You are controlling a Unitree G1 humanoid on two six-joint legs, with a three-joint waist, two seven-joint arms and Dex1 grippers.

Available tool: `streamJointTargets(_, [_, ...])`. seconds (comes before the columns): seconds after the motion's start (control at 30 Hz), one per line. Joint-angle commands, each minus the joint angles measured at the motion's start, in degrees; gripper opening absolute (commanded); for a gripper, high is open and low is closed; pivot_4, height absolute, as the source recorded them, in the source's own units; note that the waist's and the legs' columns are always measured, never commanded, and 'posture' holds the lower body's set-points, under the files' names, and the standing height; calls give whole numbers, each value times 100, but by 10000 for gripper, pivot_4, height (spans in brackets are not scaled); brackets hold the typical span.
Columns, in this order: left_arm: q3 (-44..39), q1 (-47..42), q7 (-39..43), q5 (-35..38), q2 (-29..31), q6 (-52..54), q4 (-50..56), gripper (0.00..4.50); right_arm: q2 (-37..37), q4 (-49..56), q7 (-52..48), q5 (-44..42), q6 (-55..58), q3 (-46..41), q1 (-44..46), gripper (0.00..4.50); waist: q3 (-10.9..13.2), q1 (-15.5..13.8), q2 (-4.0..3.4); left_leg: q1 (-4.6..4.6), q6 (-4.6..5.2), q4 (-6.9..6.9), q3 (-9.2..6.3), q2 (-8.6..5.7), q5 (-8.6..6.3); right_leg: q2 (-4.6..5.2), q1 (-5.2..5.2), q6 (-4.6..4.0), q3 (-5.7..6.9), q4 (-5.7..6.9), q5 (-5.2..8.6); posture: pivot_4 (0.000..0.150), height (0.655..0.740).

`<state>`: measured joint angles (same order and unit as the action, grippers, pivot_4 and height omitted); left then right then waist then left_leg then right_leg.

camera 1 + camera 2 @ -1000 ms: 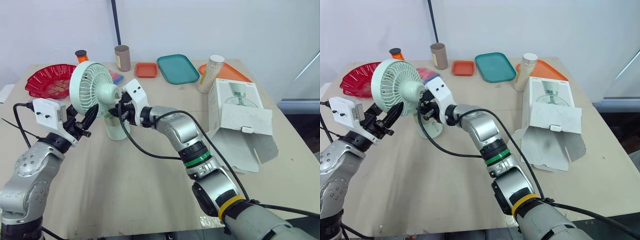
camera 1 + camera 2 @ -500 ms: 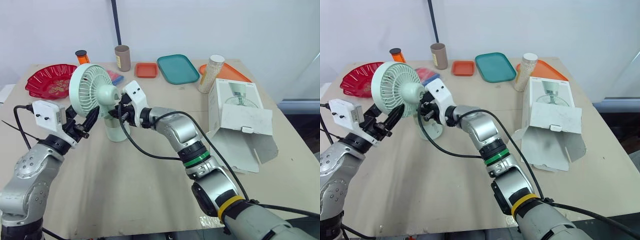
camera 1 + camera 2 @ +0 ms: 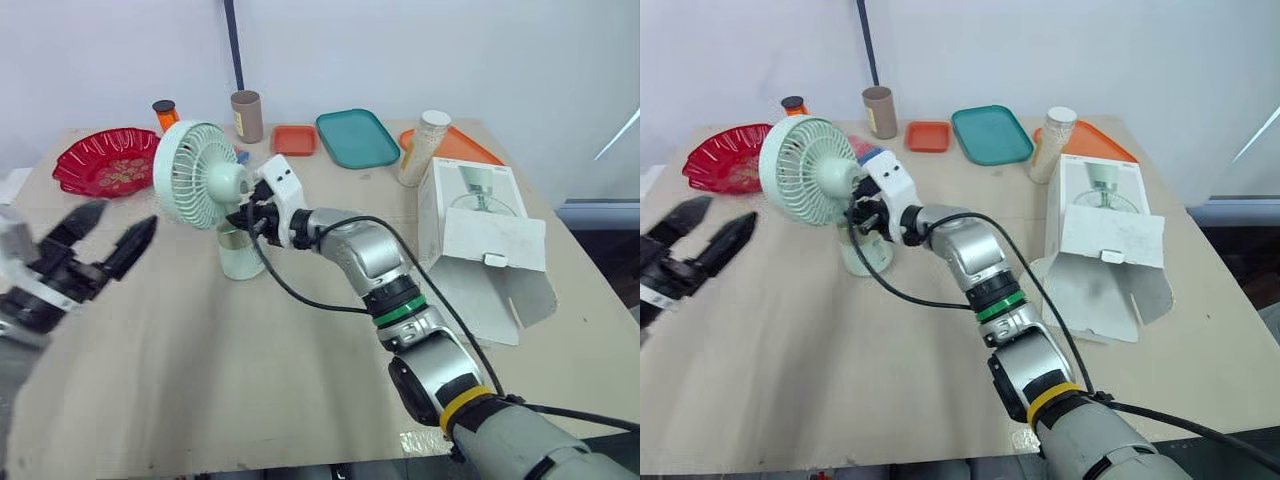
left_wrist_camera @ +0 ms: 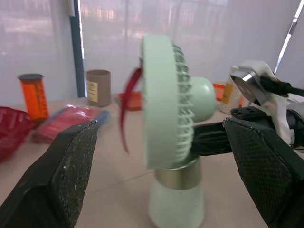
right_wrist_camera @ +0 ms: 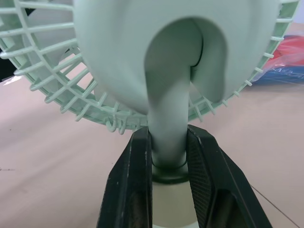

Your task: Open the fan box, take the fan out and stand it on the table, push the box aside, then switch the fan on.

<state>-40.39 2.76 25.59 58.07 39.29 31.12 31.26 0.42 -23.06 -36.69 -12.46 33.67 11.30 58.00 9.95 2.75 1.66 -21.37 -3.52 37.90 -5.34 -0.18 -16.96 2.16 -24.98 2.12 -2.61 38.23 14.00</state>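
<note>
Currently the fan (image 3: 205, 190) stands upright on the table (image 3: 250, 380), resting on its pale green base, with its round grille turned toward the robot's left. I find the right gripper (image 5: 166, 156) clamped on the fan's neck: both black fingers (image 5: 135, 180) press against the stem just above the base, one on each side.

The left gripper (image 3: 122, 216) hangs above the table on the left of the fan, near it but not touching. Its fingers (image 4: 66, 171) are spread wide apart and hold nothing, and in the left wrist view the fan sits framed between them. I cannot tell whether the blades are turning.

The fan box (image 3: 478, 245) stands on the right part of the table, well apart from the fan, with its front flap hanging open and lying on the table.

Along the far edge I note a red dish (image 3: 105, 160), an orange bottle (image 3: 164, 112), a brown tube (image 3: 245, 115), a small orange tray (image 3: 294, 139), a teal tray (image 3: 357, 137) and a tall canister (image 3: 421, 147).
</note>
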Motion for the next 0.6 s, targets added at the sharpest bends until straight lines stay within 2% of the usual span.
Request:
streamJointTargets(0.03, [-334,-214,303,174,416,67,-585,44666,-376,925,-621,-288,-309,-155,-115,7291,0,-2,0,-1,1,2,-3,0,-1,0,2,0,3,-3,0,1500,7400])
streamJointTargets(0.2, [-165,-200,1324,-32,947,132,-1364,44666,-1079,1492,-1111,-345,-433,-280,-473,7291,2,26,-3,-1,2,-2,0,1,-1,-4,-2,0,3,-4,0,1500,7400])
streamJointTargets(0.33, [183,-413,1878,-140,1020,118,-1796,34705,-1643,2041,-1648,-566,-621,-378,-959,7291,2,25,-3,-1,2,-3,3,2,-1,-4,-2,0,3,-4,0,1500,7400])
streamJointTargets(0.43, [734,-547,2189,-478,864,-45,-1950,22622,-2110,2672,-2141,-884,-715,-527,-1505,7291,3,13,-4,-1,3,-2,3,2,-2,-2,-1,0,2,-3,0,1500,7400])
streamJointTargets(0.6, [1628,-682,2528,-1085,483,-386,-2071,5219,-2673,3458,-2602,-1419,-635,-763,-2372,7291,3,12,-5,0,4,0,7,3,-2,0,-1,1,-1,-3,0,1500,7400])
